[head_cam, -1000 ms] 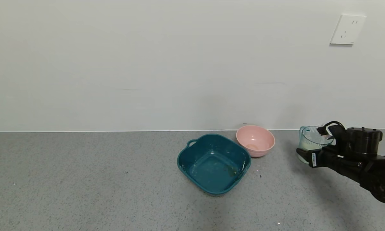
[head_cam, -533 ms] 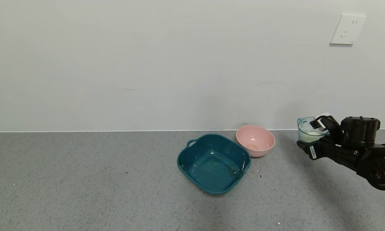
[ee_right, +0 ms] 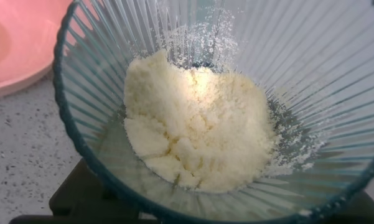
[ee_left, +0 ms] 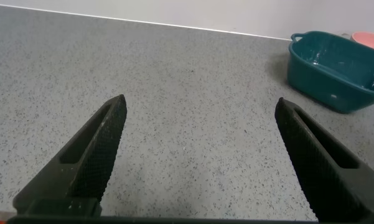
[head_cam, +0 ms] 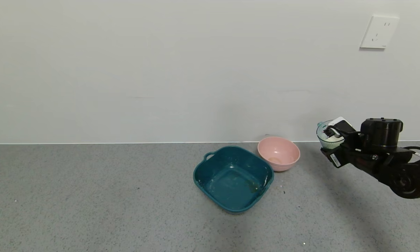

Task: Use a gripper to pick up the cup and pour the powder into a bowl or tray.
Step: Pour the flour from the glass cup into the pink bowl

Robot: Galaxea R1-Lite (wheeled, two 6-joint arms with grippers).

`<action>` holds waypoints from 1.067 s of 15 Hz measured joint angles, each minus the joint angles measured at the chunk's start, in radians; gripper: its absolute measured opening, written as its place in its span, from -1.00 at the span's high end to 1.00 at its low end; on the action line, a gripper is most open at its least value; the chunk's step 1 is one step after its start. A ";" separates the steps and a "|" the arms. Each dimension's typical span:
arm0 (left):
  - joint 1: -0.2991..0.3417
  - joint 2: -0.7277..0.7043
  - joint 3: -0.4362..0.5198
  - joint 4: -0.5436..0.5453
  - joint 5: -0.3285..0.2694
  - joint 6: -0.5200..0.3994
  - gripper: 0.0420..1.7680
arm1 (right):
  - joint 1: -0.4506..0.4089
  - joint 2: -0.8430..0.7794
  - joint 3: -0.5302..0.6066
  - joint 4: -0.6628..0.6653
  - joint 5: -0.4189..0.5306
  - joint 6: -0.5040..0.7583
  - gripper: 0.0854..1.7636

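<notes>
**Above the counter's right end, a loaded cup is riding in the right gripper**

Off to the right of the pink bowl [head_cam: 279, 153], the cup [head_cam: 328, 135] is hanging clear of the grey counter [head_cam: 91, 196], clamped in the right gripper [head_cam: 330, 145]. The fingers are closing on its ribbed wall low down, one dark finger showing under the base in the right wrist view. The cup is sitting close to upright, its flared rim [ee_right: 68, 149] facing the wrist camera.

Inside, the powder [ee_right: 196, 124] is lying in a clumpy off-white heap against the bottom, with a dusting clinging to the ribs above it. The load looks light, and the thin clear plastic is probably flexing a little under pressure, so a firm but not crushing hold on the ribbed body seems right; the ribs are likely giving the pads some bite. The loop handle is too hard to make out here to judge as a grip point. The powder looks loose enough to shift in one slump once the cup tips, so a slow tilt would suit it.

The pink bowl is standing just beside the teal tray [head_cam: 233, 178], near the back wall. The bowl is the nearer target, only a short way from the cup.

The left gripper [ee_left: 199, 162] is hovering idle over bare counter, jaws spread wide, holding nothing.
</notes>
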 joint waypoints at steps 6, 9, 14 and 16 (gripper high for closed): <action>0.000 0.000 0.000 0.000 0.000 0.000 -0.94 | 0.066 0.005 -0.081 0.039 -0.101 -0.128 -0.47; 0.000 0.000 0.000 0.000 0.000 0.000 -0.94 | 0.078 0.021 -0.101 0.024 -0.169 -0.228 -0.47; 0.000 0.000 0.000 0.000 0.000 0.000 -0.94 | 0.088 0.037 -0.158 0.022 -0.241 -0.387 -0.47; 0.000 0.000 0.000 0.000 0.000 0.000 -0.94 | 0.104 0.045 -0.180 0.020 -0.274 -0.442 -0.47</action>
